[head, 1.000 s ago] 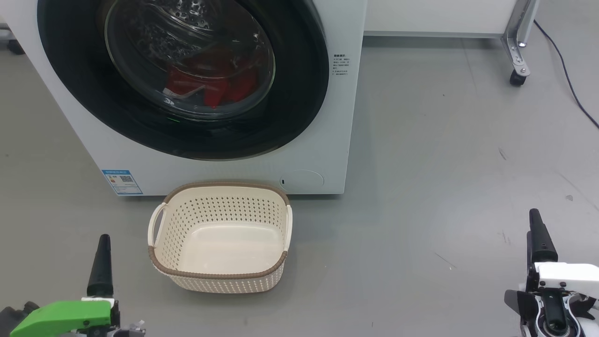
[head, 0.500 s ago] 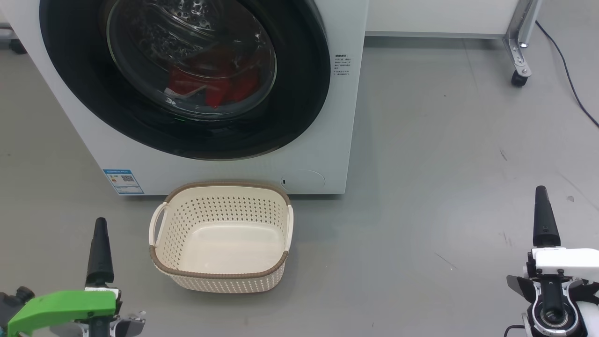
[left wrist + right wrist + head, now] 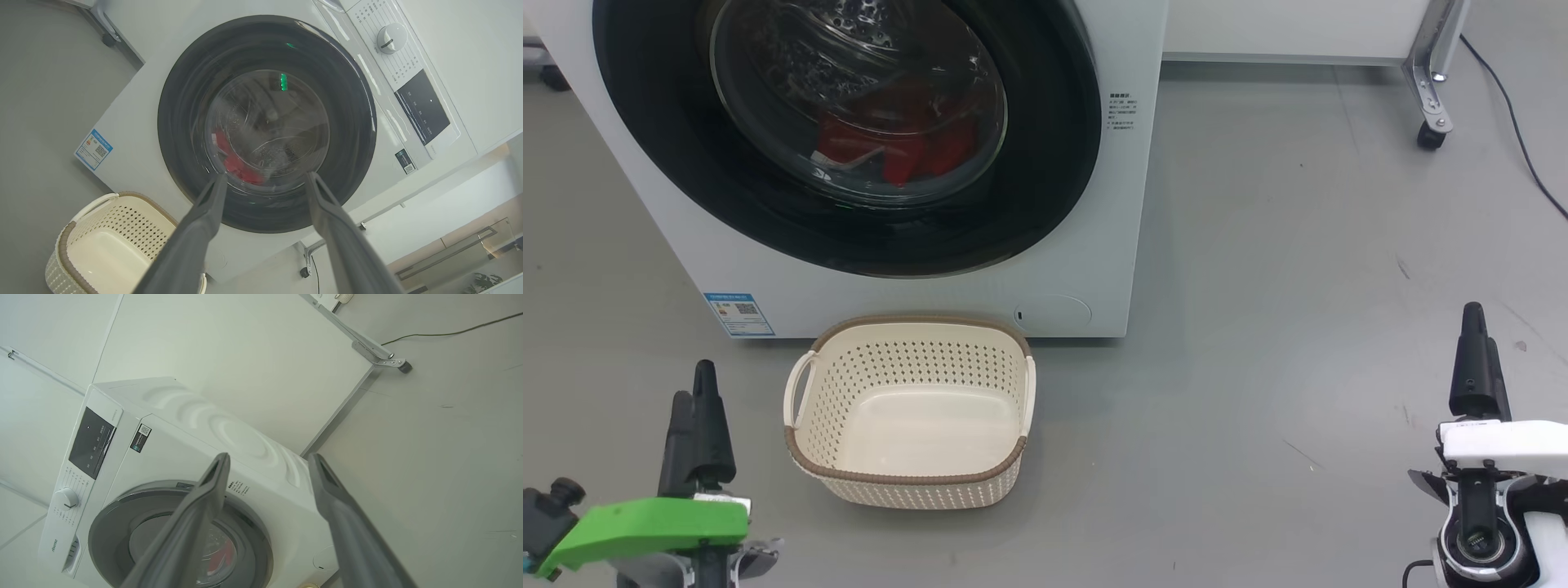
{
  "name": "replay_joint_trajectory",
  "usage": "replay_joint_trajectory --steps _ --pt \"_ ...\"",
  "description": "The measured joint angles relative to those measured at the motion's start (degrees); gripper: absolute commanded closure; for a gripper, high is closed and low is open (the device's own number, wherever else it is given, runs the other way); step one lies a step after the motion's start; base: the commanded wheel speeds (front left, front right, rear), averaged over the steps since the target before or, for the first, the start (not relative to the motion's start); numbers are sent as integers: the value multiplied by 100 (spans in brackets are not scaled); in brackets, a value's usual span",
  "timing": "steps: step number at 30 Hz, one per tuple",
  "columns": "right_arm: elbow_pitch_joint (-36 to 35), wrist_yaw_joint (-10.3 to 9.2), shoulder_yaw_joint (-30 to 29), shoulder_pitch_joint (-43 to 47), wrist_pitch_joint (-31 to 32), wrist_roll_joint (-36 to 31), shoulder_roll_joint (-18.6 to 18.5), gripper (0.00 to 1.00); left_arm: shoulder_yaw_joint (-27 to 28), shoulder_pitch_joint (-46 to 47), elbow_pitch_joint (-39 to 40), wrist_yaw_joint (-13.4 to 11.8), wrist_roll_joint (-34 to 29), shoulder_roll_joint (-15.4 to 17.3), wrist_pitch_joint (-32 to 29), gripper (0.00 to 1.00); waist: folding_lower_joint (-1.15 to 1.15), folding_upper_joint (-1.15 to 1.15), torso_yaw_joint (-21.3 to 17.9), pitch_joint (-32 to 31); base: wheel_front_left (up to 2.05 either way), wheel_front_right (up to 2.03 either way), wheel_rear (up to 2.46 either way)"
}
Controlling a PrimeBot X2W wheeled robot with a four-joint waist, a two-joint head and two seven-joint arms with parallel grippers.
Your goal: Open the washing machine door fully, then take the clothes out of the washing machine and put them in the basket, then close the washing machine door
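Currently the washing machine door [image 3: 858, 114] sits shut against the washing machine [image 3: 915, 294], so step one is not yet begun. The clothes [image 3: 894, 151] lie low in the drum, red behind the glass. The basket [image 3: 907, 320] stands on the floor [image 3: 1258, 327] just near of the machine front, below the door.

Risks, as judged:
- The glossy black rim gives little purchase, and a finger may slip off before the latch gives.
- An arm reaching low could knock the basket aside, so the garment lands on the floor.
- A half-open door would crowd the reach into the drum.

The left hand [image 3: 266, 175] is at near left, fingers spread wide, holding and touching nothing. The right hand [image 3: 269, 456] is at near right, well apart from the machine, likewise spread wide and empty.
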State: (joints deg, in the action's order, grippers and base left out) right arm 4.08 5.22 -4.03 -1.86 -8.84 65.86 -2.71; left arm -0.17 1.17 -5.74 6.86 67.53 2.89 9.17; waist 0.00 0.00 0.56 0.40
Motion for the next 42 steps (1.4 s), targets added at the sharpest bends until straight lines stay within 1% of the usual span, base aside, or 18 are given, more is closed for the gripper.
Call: replay_joint_trajectory --steps 5,6,8,15,18,20,22,27,29,32,35,37,40,42 --pt "-82 -46 94 0 -62 -560 8 0 -33 -1 34 1 -584 -4 58 0 0 0 6 15 0 0 0" --pt "-91 -81 114 0 -65 -673 9 0 -49 -1 36 1 -693 -4 66 0 0 0 7 18 0 0 0" --pt "-93 -89 154 0 -115 -833 10 0 -99 -1 38 1 -987 -7 107 0 0 0 9 25 0 0 0" --pt "-96 -186 348 2 -237 -1708 13 0 -259 -1 44 2 -1969 -16 226 0 0 0 12 53 0 0 0" --pt "-86 -243 423 2 -281 -1890 14 0 -325 -1 38 2 -2354 -19 266 0 0 0 7 62 0 0 0" --pt "-79 -247 472 2 -311 -2146 15 0 -349 -1 31 2 -2579 -19 297 0 0 0 3 65 0 0 0" --pt "-73 -324 510 2 -331 -2342 16 0 -367 -1 14 2 -2846 -20 336 0 0 0 -3 67 0 0 0" --pt "-30 -400 622 2 -419 -2887 20 0 -463 -1 -54 -2 -3530 -20 403 0 0 0 -14 70 0 0 0" --pt "5 -475 655 2 -461 -3082 21 0 -524 -1 -82 -9 -3786 -20 411 0 0 0 -17 74 0 0 0" --pt "52 -536 734 2 -509 -3414 16 0 -578 -1 -118 -30 -4167 -24 489 0 0 0 -19 81 0 0 0" --pt "107 -595 818 2 -531 -3755 -11 0 -608 -1 -156 -60 -4458 -25 515 0 0 0 -18 87 0 0 0" --pt "162 -604 845 2 -559 -3843 -26 0 -659 -1 -221 -89 -4577 -25 528 0 0 0 -17 88 0 0 0" --pt "250 -692 880 2 -559 -3927 -57 0 -734 -2 -344 -107 -4681 -30 527 0 0 0 -17 88 0 0 0" --pt "324 -709 901 2 -560 -4011 -76 0 -739 -2 -409 -137 -4759 -31 528 0 0 0 -16 87 0 0 0"
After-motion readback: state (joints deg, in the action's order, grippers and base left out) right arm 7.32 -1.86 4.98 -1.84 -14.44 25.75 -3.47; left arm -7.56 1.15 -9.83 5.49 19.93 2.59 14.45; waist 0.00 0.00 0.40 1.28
